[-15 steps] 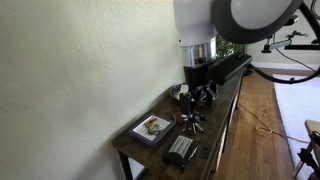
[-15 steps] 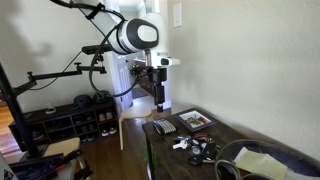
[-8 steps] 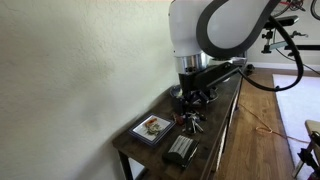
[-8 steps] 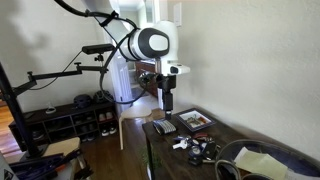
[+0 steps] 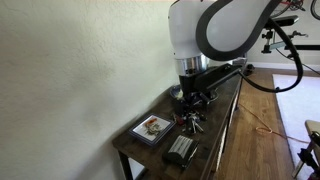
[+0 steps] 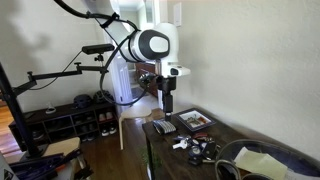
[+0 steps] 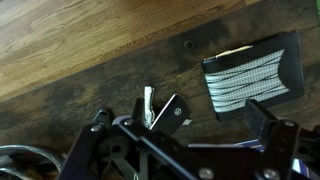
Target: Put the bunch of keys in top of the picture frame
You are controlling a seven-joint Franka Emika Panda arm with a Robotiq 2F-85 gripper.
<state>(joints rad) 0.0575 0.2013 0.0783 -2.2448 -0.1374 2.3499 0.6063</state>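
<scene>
Wrist view first: my gripper hangs over the dark table with its jaws wide apart and nothing between them. One of my fingers sits at the lower left, the other low on the right.

Just beyond them lies the bunch of keys. I can make out a pale metal blade pointing away from me and a black fob just beside it, with more metal trailing under my own frame where I can't read it. It looks like a loose, jangly bundle of thin flat pieces on rings, so it will probably shift and dangle when lifted.

I judge this to be the approach, with the pick not yet made. In an exterior view the gripper is above the bunch of keys, not touching it.

Next I need to go straight down, centre on the fob or the thickest knot, and close firmly, because a single thin blade could slip out.

Further along the table lies a ribbed dark case, which I need to steer clear of.

Farthest off, and only partly seen from the wrist, the picture frame lies flat near the wall, close to the keys. That is where the bunch goes, set down gently on top of it.
</scene>
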